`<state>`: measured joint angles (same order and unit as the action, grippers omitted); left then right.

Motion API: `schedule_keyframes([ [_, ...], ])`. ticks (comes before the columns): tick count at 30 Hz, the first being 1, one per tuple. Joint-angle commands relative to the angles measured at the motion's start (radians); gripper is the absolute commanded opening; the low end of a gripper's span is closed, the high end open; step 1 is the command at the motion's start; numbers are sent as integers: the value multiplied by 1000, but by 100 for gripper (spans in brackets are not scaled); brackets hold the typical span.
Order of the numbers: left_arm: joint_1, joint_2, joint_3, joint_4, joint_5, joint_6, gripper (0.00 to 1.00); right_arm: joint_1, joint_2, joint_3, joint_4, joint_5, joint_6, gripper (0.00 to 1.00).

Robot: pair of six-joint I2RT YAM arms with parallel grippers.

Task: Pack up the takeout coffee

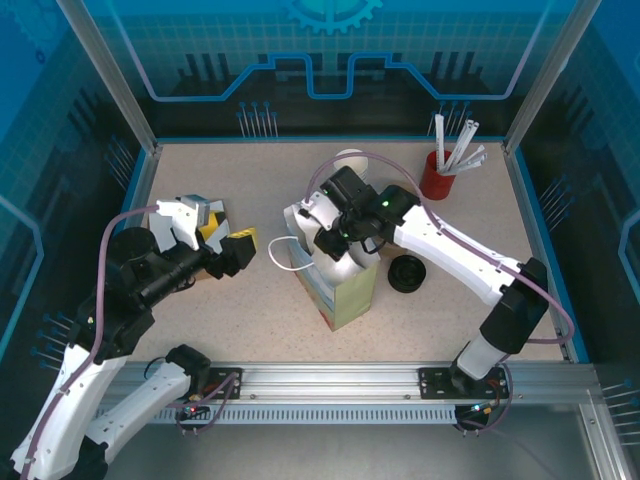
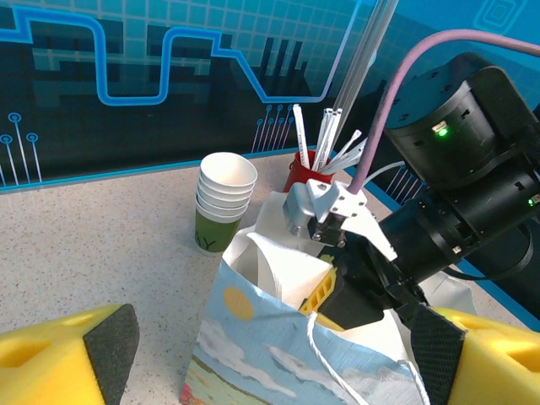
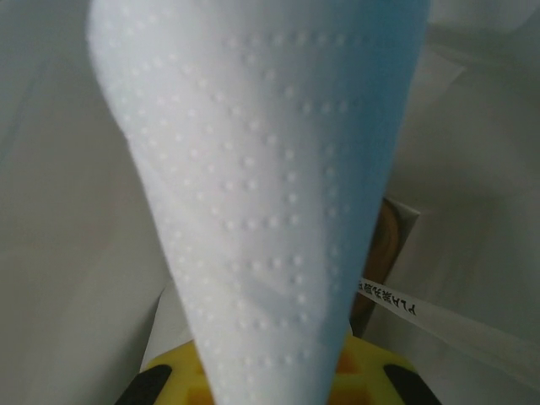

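You have a bag (image 1: 345,295) mid-table, napkin (image 3: 253,211) inside, lids (image 1: 407,272) just right of it, cups (image 2: 224,198) by far edge, straws (image 1: 455,150) near far-right corner.

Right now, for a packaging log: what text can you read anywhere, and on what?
"PLA", then characters too blurred to read: white paper strip.
Napkin: embossed dots, no words.
Paper bag: picture print, no words.
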<state>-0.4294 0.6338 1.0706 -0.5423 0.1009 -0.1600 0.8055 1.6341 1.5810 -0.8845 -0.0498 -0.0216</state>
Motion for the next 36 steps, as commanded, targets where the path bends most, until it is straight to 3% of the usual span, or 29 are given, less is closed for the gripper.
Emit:
schedule_keyframes([
  [1,-6,-1,-3,-10,-15,-12,87,18,35,28,-53,17,-13,2],
  [9,-6,1,-4,-8,-18,-9,87,24,66,48,-86,32,-23,5],
  [26,-6,26,0,16,-17,-30,88,24,-40,147,-137,86,-23,53],
  [36,-6,18,6,-4,-58,-57,88,24,-79,192,-153,111,-11,61],
])
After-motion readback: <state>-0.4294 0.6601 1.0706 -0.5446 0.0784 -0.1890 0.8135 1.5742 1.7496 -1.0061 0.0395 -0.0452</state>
